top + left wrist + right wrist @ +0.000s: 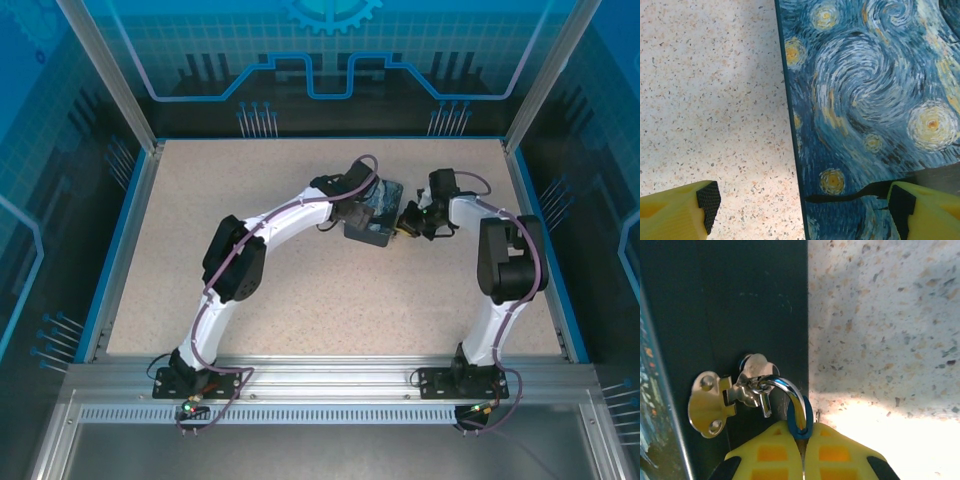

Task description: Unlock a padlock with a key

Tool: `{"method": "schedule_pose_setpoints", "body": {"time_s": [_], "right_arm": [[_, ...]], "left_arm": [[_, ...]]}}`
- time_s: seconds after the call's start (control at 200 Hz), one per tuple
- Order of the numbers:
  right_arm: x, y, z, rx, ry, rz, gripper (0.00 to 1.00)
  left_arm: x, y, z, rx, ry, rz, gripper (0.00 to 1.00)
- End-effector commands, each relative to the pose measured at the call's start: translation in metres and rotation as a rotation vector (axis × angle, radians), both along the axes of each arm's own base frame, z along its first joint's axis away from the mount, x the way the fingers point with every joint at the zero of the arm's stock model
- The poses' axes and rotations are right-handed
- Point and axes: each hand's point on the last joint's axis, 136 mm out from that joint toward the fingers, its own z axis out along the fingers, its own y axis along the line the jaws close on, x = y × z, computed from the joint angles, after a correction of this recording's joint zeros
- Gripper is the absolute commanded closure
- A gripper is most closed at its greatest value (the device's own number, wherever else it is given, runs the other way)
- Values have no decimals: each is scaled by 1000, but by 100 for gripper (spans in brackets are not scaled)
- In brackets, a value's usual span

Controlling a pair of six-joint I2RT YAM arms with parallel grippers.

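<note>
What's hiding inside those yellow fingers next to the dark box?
A little blue padlock peeks out of the shut right gripper, its silver loop hooked through the latch on the box. The fingers cover the rest of the padlock.

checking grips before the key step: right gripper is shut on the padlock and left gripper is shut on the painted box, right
No: the left gripper is open, fingers spread across the edge of the painted box, per the left wrist view. The right gripper is shut on the padlock.
</note>
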Motion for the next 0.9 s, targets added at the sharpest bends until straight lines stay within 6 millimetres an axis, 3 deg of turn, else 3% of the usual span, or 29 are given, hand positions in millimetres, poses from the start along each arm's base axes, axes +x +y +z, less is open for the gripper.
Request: {"method": "schedule_pose_setpoints", "body": {"time_s": [0.0, 0.055, 0.13, 0.18, 0.235, 0.475, 0.715, 0.895], "right_arm": [[27, -50, 5, 32, -55, -186, 100], [61, -73, 20, 154, -154, -320, 100], [117, -61, 64, 451, -323, -273, 100], [130, -56, 75, 420, -330, -250, 100], [130, -46, 81, 339, -324, -206, 100], [82, -22, 85, 275, -319, -151, 100], [18, -24, 110, 198, -353, -171, 100], [-25, 9, 127, 216, -353, -49, 100]], "left_arm": [[-35, 22, -64, 197, 194, -51, 12], [-37, 22, -70, 203, 205, -53, 12], [-38, 24, -76, 211, 215, -51, 12], [-37, 24, -76, 213, 214, -49, 12], [-37, 25, -76, 219, 210, -47, 12], [-35, 23, -68, 182, 199, -26, 10], [-19, 23, -29, 90, 128, 20, 2], [-11, 36, 6, 13, 77, 80, 1]]}}
